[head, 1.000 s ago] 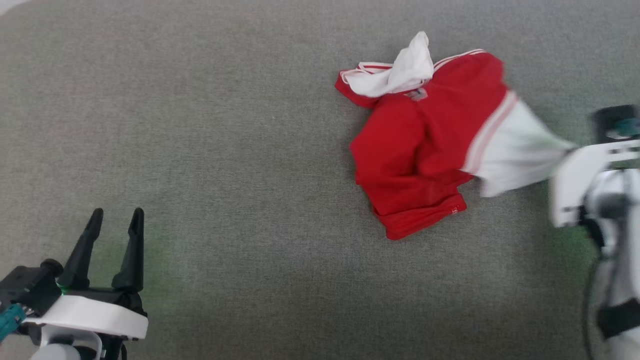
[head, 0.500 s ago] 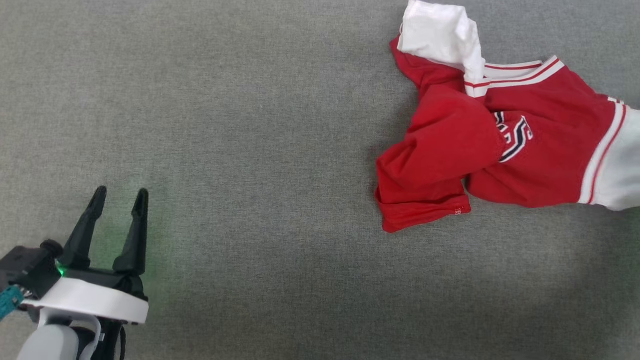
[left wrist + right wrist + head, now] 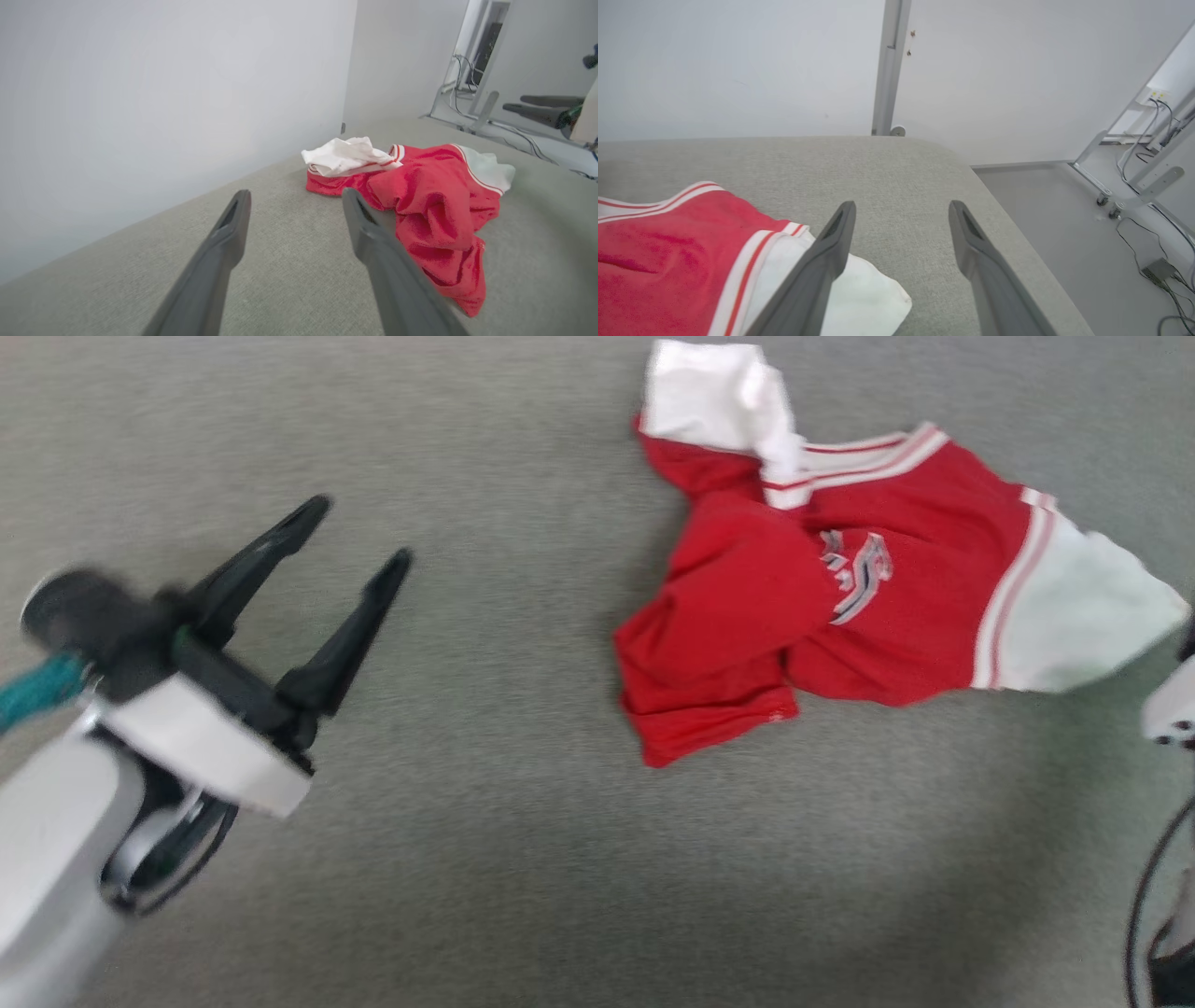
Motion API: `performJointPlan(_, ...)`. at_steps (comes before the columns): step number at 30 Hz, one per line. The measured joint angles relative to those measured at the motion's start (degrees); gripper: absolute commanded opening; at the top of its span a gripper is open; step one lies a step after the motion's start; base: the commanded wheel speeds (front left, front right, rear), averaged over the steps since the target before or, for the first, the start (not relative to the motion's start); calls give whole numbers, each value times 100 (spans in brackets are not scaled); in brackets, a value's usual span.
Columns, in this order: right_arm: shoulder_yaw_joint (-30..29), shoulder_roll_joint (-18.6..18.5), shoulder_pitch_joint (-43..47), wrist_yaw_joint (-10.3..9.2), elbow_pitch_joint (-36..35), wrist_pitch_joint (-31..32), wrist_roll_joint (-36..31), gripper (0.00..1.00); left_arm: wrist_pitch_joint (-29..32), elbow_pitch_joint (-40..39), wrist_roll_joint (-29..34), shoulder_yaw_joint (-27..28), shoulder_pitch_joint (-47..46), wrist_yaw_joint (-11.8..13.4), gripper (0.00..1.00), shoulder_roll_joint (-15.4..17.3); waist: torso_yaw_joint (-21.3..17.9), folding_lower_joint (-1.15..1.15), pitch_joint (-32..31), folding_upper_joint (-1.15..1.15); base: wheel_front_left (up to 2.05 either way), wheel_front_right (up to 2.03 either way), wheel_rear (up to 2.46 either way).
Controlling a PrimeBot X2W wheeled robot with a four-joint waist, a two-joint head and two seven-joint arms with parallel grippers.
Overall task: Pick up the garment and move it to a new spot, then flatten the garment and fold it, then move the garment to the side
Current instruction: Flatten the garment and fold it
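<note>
Our right claw [image 3: 901, 205] stands wide open and empty, raised above the table to the right of the white sleeve of the garment [image 3: 668, 242]. Our left claw [image 3: 359, 530], equally spread, holds nothing and is well apart from it across the grey table [image 3: 467, 859]. The garment lies crumpled between them, nearer the right: a red jersey T-shirt with white sleeves, red-and-white striped trim and a half-hidden black, white-edged print.

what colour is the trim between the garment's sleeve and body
White with a thin red stripe, on the garment; clearest in the right wrist view.
</note>
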Motion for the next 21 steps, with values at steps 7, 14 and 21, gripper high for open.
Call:
performJointPlan(7, 1214, 26, 359, -1, 7, -762, 1090, 100, 1775, 129, -1346, -2008, -2637, 0, 100, 474, -761, 0, 213, 0, 0, 0, 0)
performJointPlan(14, 2195, 33, 555, -8, 297, -1380, 1744, 100, 3617, 1326, -2961, -2529, -4100, 1, 100, 86, -1601, 0, 544, 0, 0, 0, 0)
performJointPlan(21, 2657, 31, 612, -8, 854, -1823, 2036, 100, 4881, 2557, -3799, -2457, -4708, 31, 100, -180, -2343, 0, 829, 0, 0, 0, 0)
